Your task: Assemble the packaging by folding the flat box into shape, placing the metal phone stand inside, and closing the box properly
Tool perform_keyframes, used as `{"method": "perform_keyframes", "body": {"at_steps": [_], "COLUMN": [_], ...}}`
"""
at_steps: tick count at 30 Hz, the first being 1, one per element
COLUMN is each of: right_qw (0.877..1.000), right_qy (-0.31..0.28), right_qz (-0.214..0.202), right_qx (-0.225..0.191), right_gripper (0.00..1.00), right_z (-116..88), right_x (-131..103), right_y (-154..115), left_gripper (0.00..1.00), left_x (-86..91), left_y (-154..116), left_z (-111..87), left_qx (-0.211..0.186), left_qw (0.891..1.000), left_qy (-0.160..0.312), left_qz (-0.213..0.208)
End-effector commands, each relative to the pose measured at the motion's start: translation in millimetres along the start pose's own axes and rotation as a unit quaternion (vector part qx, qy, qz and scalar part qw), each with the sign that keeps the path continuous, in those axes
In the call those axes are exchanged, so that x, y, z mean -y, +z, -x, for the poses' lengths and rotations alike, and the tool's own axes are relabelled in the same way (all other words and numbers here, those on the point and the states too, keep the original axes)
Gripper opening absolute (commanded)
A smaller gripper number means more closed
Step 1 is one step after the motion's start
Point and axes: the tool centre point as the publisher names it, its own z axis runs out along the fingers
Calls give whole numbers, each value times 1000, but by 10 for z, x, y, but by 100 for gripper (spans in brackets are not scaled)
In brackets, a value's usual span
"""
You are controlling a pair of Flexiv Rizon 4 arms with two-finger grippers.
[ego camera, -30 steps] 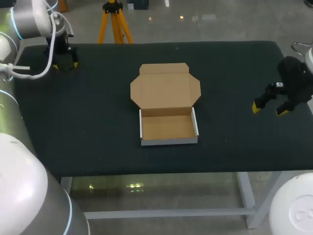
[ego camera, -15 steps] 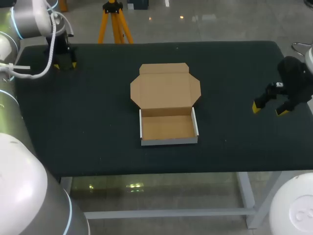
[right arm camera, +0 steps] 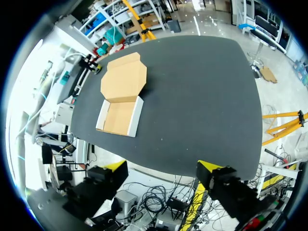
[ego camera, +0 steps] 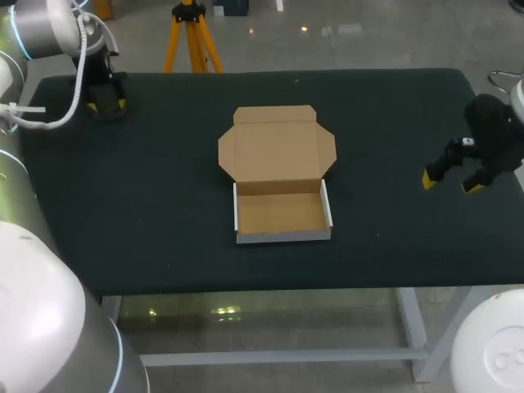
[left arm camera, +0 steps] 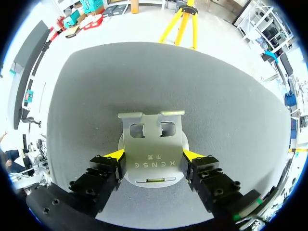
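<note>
The cardboard box (ego camera: 282, 214) sits folded into a tray at the table's middle, its lid flap (ego camera: 277, 147) lying open and flat behind it. At the far left corner my left gripper (ego camera: 106, 103) points down at the table. In the left wrist view, the flat silver metal phone stand (left arm camera: 153, 144) is held just above the dark surface between the left gripper's (left arm camera: 154, 155) fingers, and both yellow tips press its two sides. My right gripper (ego camera: 450, 183) hangs open at the table's right edge, holding nothing. From the right wrist view, the box (right arm camera: 120, 115) lies well ahead of the open right gripper (right arm camera: 161, 168).
The black table (ego camera: 164, 213) carries only the box. Wide bare surface lies between the left corner and the box, and between the box and the right gripper.
My left gripper's fingers have closed in on the stand, and the left wrist has shifted slightly at the far left corner. The box and the right arm have not moved.
</note>
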Motion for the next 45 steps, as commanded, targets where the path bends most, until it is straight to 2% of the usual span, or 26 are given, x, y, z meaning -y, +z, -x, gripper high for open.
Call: {"method": "perform_keyframes", "body": {"at_steps": [1, 8, 12, 14, 20, 26, 35, 38, 45], "right_qw": [1000, 1000, 996, 992, 969, 936, 883, 873, 873], "right_qy": [0, 0, -91, -123, -241, -337, -452, -469, -469], "right_qz": [-2, -2, 12, 21, 56, 83, 66, 55, 55], "right_qx": [0, 0, 8, -4, -29, -62, -106, -123, -123], "right_gripper": [100, 100, 100, 100, 100, 100, 100, 100, 100], "right_z": [-3, -3, 6, 25, 52, 64, -15, -14, -14], "right_x": [6, 6, -61, -82, -150, -194, -191, -165, -165], "right_y": [-21, -21, 19, 49, 93, 107, 208, 230, 230], "left_gripper": [0, 0, 0, 0, 0, 0, 0, 0, 0], "left_x": [-159, -347, -464, -529, -736, -980, -1429, -1573, -1944], "left_y": [-123, -262, -361, -398, -517, -666, -962, -1063, -1356], "left_z": [-6, -22, -31, -39, -61, -119, -277, -337, -480], "left_qx": [1, -2, -2, -1, -7, -22, -24, -25, -24], "left_qw": [1000, 1000, 999, 999, 999, 998, 996, 996, 993], "left_qy": [3, 15, 23, 26, 32, 45, 65, 70, 90], "left_qz": [-12, -21, -26, -29, -34, -34, -48, -54, -70]}}
